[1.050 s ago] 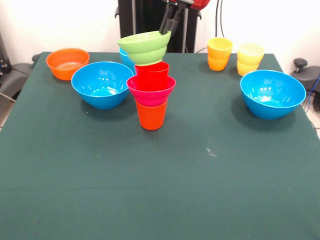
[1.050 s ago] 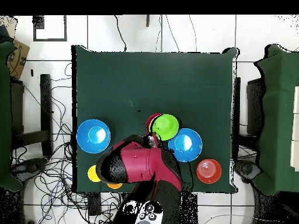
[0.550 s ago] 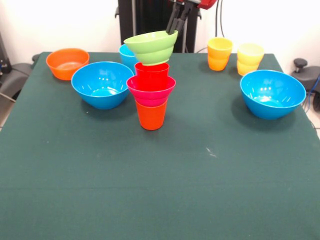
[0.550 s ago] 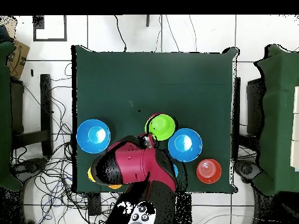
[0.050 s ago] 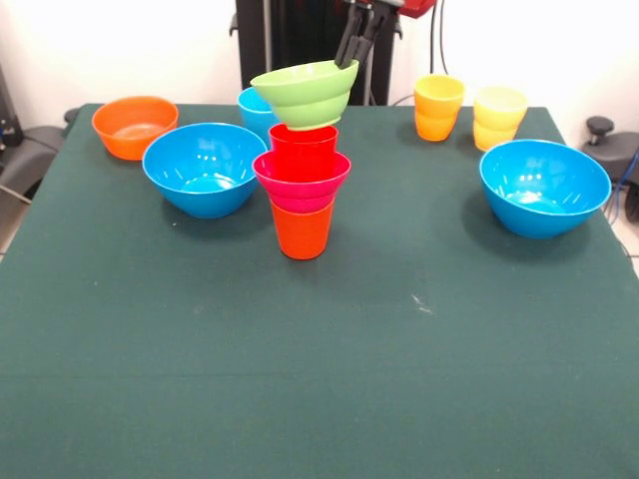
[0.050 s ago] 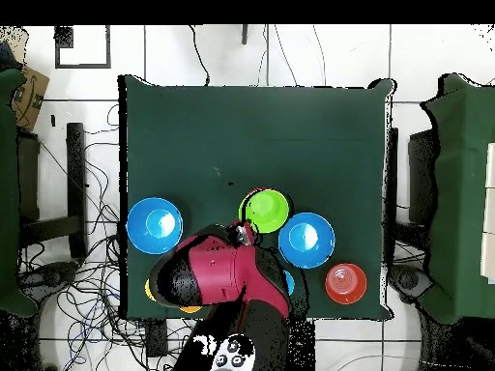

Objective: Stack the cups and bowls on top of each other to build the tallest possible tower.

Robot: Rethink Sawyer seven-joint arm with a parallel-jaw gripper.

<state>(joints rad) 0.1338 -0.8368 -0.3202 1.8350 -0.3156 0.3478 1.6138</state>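
The tower stands mid-table: an orange cup (image 5: 302,232) at the bottom, a pink-red bowl (image 5: 302,176) on it, and a red cup (image 5: 304,142) in that bowl. A lime-green bowl (image 5: 304,92) hangs slightly tilted right at the red cup's mouth. I cannot tell whether it touches the cup. My gripper (image 5: 345,58) comes down from above and is shut on the green bowl's right rim. From overhead, the green bowl (image 6: 265,210) covers the tower, with the gripper (image 6: 244,232) at its edge.
Two large blue bowls (image 5: 205,168) (image 5: 544,186) flank the tower. An orange bowl (image 5: 134,125) sits at the back left, with a light blue cup (image 5: 254,108) behind the tower. A yellow-orange cup (image 5: 438,106) and a pale yellow cup (image 5: 499,117) stand at the back right.
The green bowl, held by my gripper, has shifted slightly right, staying above the red cup's mouth. Everything else has stayed put.
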